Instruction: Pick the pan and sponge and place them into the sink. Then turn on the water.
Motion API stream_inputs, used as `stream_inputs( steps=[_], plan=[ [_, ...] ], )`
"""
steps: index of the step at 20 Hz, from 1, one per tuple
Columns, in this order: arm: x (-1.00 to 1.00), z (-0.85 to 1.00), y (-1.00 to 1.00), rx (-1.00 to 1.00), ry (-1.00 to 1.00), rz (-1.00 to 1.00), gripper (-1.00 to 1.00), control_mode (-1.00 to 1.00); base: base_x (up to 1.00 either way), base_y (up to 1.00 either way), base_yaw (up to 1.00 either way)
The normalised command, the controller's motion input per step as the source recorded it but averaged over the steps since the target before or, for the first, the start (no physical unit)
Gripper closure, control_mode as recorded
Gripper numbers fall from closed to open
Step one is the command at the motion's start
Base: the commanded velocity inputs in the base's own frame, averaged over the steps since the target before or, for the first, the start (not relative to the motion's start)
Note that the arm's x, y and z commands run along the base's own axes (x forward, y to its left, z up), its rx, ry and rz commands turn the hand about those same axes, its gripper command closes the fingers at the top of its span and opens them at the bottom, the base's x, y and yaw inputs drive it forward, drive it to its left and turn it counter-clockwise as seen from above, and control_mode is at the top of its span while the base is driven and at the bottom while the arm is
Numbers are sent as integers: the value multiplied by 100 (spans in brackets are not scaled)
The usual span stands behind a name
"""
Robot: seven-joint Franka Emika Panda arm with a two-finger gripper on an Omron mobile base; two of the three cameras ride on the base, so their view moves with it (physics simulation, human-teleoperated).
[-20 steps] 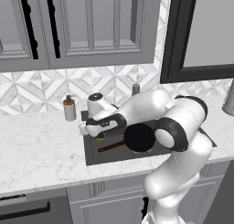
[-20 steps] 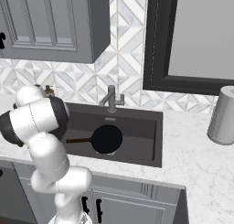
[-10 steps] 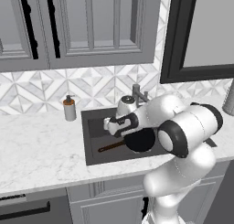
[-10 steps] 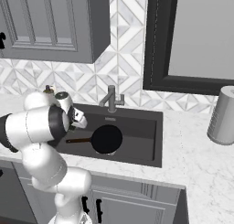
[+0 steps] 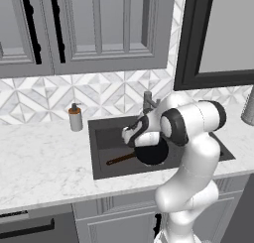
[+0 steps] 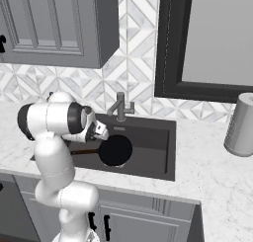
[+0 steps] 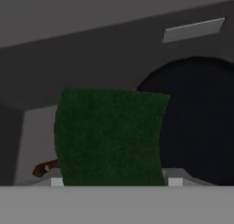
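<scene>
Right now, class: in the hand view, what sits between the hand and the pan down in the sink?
The sponge, dark green face toward the camera, sits right in front of the hand, covering the left part of the black pan in the sink.

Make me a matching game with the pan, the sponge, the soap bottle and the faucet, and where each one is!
Things:
1. pan
2. sponge
3. soap bottle
4. faucet

Places:
A. standing on the counter left of the sink
B. held in the claw above the sink
C. lying in the sink
D. at the back edge of the sink, no water running

Pairs: 1-C, 2-B, 3-A, 4-D
</scene>
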Motion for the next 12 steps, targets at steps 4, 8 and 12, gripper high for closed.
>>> stream_inputs(
  steps=[4,8,12],
  plan=[
    [0,-58,0,-3,-21,-6,100,-100,0,0,0],
    [0,-18,0,0,-4,-8,100,-100,0,0,0],
    [3,0,-9,0,0,-7,100,-100,0,0,0]
  ],
)
